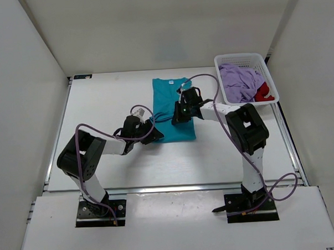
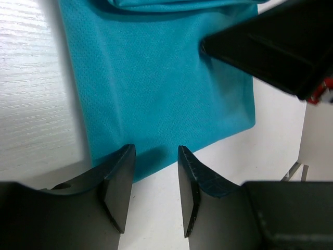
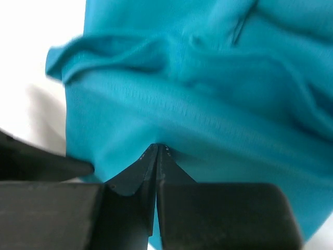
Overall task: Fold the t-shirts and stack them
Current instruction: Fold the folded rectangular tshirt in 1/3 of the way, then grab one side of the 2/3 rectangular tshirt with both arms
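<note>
The teal t-shirt (image 1: 171,97) lies flat on the table as a long folded strip, also seen in the left wrist view (image 2: 166,78) and the right wrist view (image 3: 208,78). My left gripper (image 1: 156,135) (image 2: 156,151) stands open at the shirt's near left corner, with only hem and bare table between its fingers. My right gripper (image 1: 179,112) (image 3: 157,147) is shut, its tips pressed against the middle of the teal cloth; no cloth shows between them. The lavender t-shirt (image 1: 240,80) and the red t-shirt (image 1: 263,91) sit crumpled in the basket.
The white lattice basket (image 1: 239,57) stands at the table's back right corner. White walls enclose the table on three sides. Purple cables loop over both arms. The right arm's black body (image 2: 281,41) hangs over the shirt's right side.
</note>
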